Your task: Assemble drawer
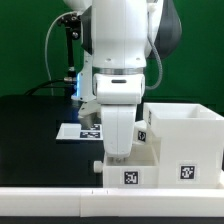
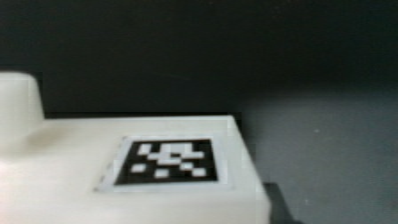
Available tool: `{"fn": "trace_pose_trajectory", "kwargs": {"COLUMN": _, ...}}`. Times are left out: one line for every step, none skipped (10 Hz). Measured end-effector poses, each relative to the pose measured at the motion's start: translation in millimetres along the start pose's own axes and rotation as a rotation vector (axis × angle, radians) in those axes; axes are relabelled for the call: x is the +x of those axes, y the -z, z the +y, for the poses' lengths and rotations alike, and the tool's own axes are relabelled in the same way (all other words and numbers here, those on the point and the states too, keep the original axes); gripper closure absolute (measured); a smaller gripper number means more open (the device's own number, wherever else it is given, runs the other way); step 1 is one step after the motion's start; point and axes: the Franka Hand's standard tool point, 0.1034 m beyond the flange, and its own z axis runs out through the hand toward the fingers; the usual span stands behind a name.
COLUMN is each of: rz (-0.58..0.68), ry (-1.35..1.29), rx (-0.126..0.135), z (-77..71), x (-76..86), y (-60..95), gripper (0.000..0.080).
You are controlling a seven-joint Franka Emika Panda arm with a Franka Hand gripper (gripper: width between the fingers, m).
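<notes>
The drawer's large white box casing point(image 1: 186, 140) stands at the exterior view's right, with a tag on its front. A smaller white tray point(image 1: 128, 172) with a tag and a small knob on its left side sits against the casing's left. My gripper point(image 1: 118, 152) reaches straight down onto the tray, its fingers close together behind the tray's front wall. In the wrist view the tray's white face point(image 2: 71, 180) with a tag point(image 2: 169, 162) fills the lower part, with the knob point(image 2: 15, 100) beside it. My fingertips are hidden there.
The marker board point(image 1: 82, 130) lies flat on the black table behind the tray. A white rail point(image 1: 100, 205) runs along the table's front edge. A dark stand with cables point(image 1: 65, 60) rises at the back left.
</notes>
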Motion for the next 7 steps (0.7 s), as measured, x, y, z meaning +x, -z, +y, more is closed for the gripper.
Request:
{"fn": "trace_pose_trajectory", "kwargs": {"rz": -0.003, "ry": 0.018, "rx": -0.007, "z": 0.4, "x": 1.8, "y": 0.1, "gripper": 0.0761}}
{"fn": "trace_pose_trajectory", "kwargs": {"rz": -0.007, "ry": 0.029, "rx": -0.009, "z": 0.5, "x": 1.8, "y": 0.2, "gripper": 0.0761}}
{"fn": "trace_pose_trajectory", "kwargs": {"rz": -0.007, "ry": 0.027, "rx": -0.011, "z": 0.8, "x": 1.8, "y": 0.2, "gripper": 0.0761}}
{"fn": "trace_pose_trajectory", "kwargs": {"rz": -0.007, "ry": 0.027, "rx": -0.011, "z": 0.9, "x": 1.5, "y": 0.3, "gripper": 0.0761}}
{"fn": "trace_pose_trajectory", "kwargs": {"rz": -0.007, "ry": 0.026, "rx": -0.011, "z": 1.0, "x": 1.3, "y": 0.3, "gripper": 0.0761}}
{"fn": "trace_pose_trajectory", "kwargs": {"rz": -0.007, "ry": 0.026, "rx": -0.011, "z": 1.0, "x": 1.3, "y": 0.3, "gripper": 0.0761}}
{"fn": "trace_pose_trajectory", "kwargs": {"rz": -0.007, "ry": 0.026, "rx": -0.011, "z": 1.0, "x": 1.3, "y": 0.3, "gripper": 0.0761}}
